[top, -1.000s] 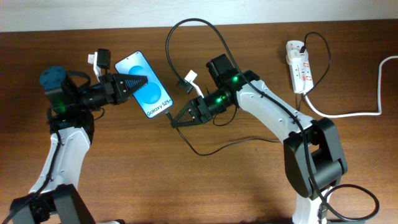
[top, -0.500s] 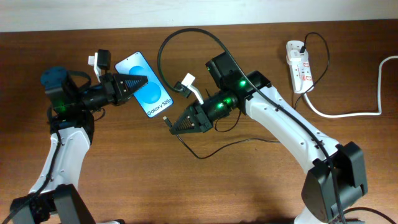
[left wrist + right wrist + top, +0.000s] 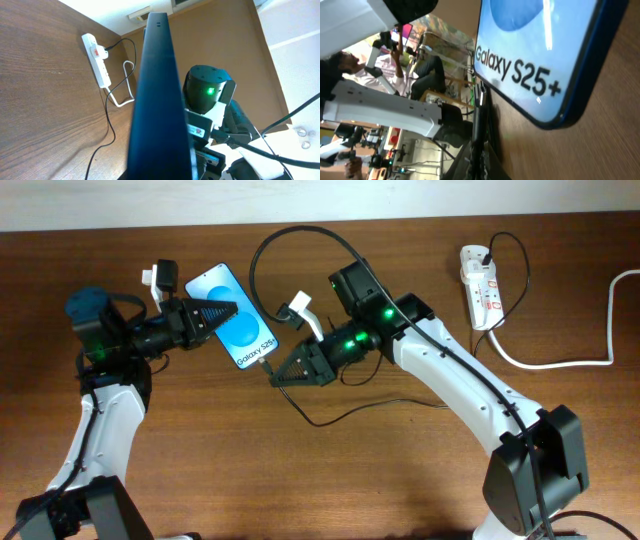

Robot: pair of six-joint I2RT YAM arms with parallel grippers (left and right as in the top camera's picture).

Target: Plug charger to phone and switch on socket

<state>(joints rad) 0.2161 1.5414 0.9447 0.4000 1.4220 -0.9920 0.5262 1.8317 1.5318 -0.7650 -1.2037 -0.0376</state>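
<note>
The phone [image 3: 248, 338] carries dark lettering, "Galaxy S25+", on its bright blue screen. The right wrist view reads it plainly, along the end nearest the right tool [image 3: 274, 377]. The socket [image 3: 480, 285] has red-marked switches, but any print on it is too small to read.

The desk [image 3: 200, 460] is dark brown wood with a clear grain, and a pale wall [image 3: 100, 200] runs behind its far edge. In the right wrist view the room past the desk is a blurred clutter of furniture and equipment.

The left tool [image 3: 222, 311] is clamped shut on the phone, which sits slantwise, screen up, toward the desk's far left corner. In the left wrist view it appears edge-on as a dark blue band. It is lifted well clear of the wood.

The right tool is closed on the connector end of the charger [image 3: 300, 227], its tip just beside the phone's near end. Whether the connector is in the port cannot be seen. The cable runs off to the right, beneath the right arm, and its black plug sits in the socket, which lies toward the far right corner. A thick white cord [image 3: 560, 363] leaves the socket toward the right edge.

Compared with a second ago, the right tool's tip has crept closer to the phone's end. The loop of the right arm's own cable has swung leftward, and the right arm reaches farther out from its base. The left tool and phone are where they were.
</note>
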